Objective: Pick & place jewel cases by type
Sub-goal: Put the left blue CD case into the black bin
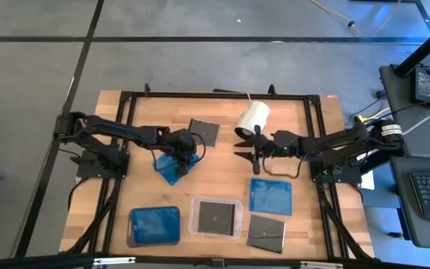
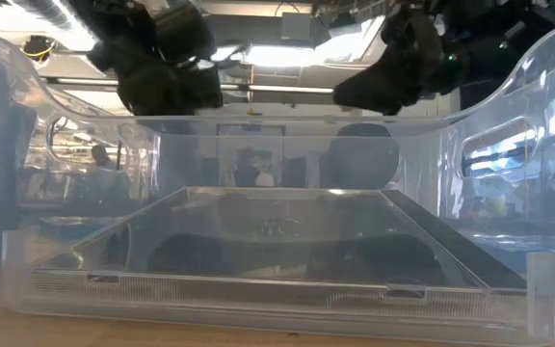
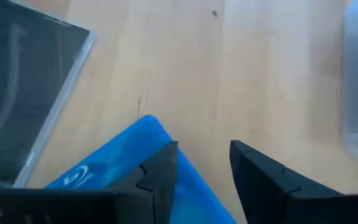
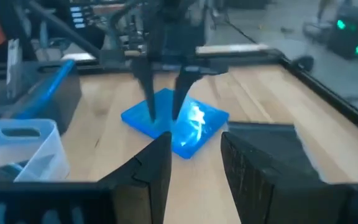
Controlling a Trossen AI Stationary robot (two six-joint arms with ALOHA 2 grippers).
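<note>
- Blue jewel case (image 3: 114, 180), left wrist view: partial disc-style logo printed near its edge; letters not legible.
- No other readable text, numbers or signs on any item.

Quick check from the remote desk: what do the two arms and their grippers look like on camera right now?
Both arms are dark, nearly black, jointed links with black cables along them. The left gripper and right gripper each end in two flat, matte black fingers with angular, stepped inner edges. The right arm shows a small green light near its wrist. No markings are legible.
</note>
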